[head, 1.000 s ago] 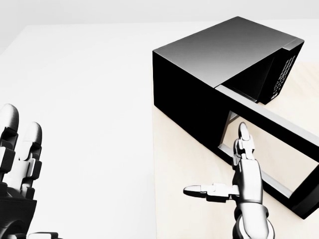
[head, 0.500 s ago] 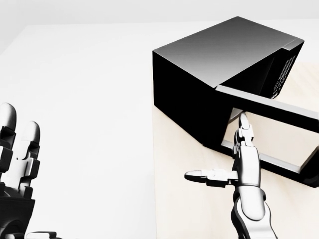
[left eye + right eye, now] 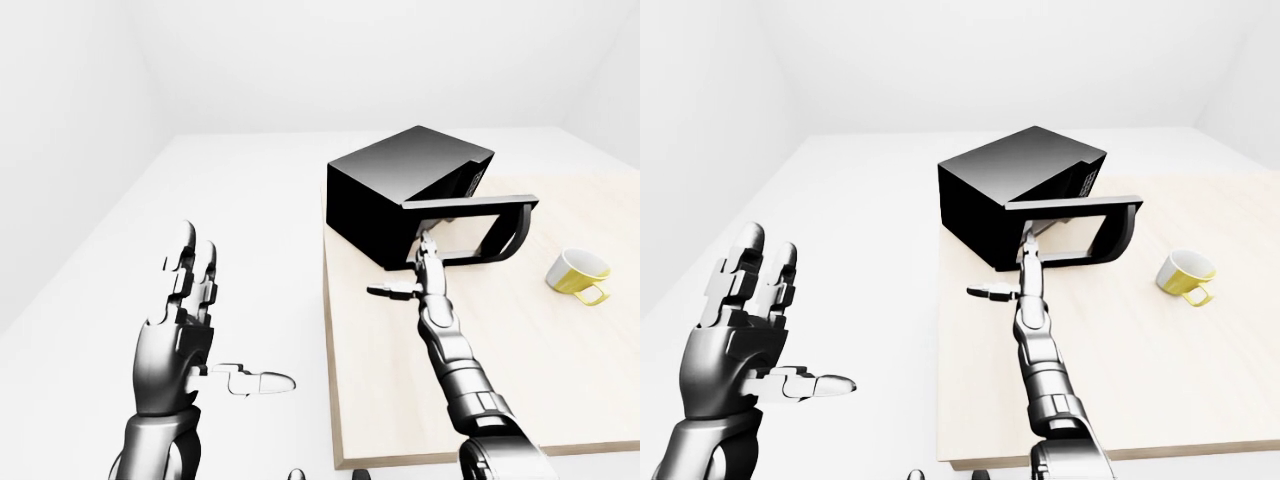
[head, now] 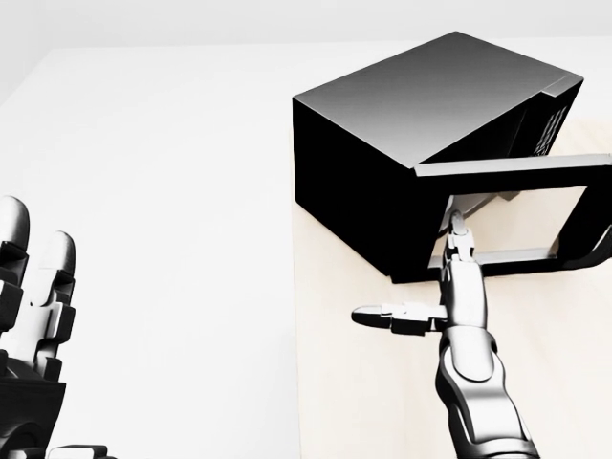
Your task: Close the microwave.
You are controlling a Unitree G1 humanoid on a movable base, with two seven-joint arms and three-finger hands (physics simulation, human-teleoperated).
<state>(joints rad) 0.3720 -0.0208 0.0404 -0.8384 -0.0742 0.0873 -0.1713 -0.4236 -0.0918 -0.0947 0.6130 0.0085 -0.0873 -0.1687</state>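
A black microwave (image 4: 402,124) stands at the left end of a pale wooden table (image 3: 520,380). Its door (image 4: 516,215), a black frame with a clear window, hangs partly open, swung out to the right. My right hand (image 4: 449,277) is open, with its fingertips (image 4: 458,228) against the door's outer face near the hinge side and the thumb stretched out to the left. My left hand (image 3: 190,320) is open and empty, raised at the left of the left-eye view, far from the microwave.
A yellow mug (image 3: 578,275) stands upright on the table to the right of the door. The table's left edge (image 3: 328,340) runs just left of my right arm. White floor and walls surround the table.
The microwave door has swung from wide open toward the oven, following my right hand, which moved up and forward against it. My left hand stayed put.
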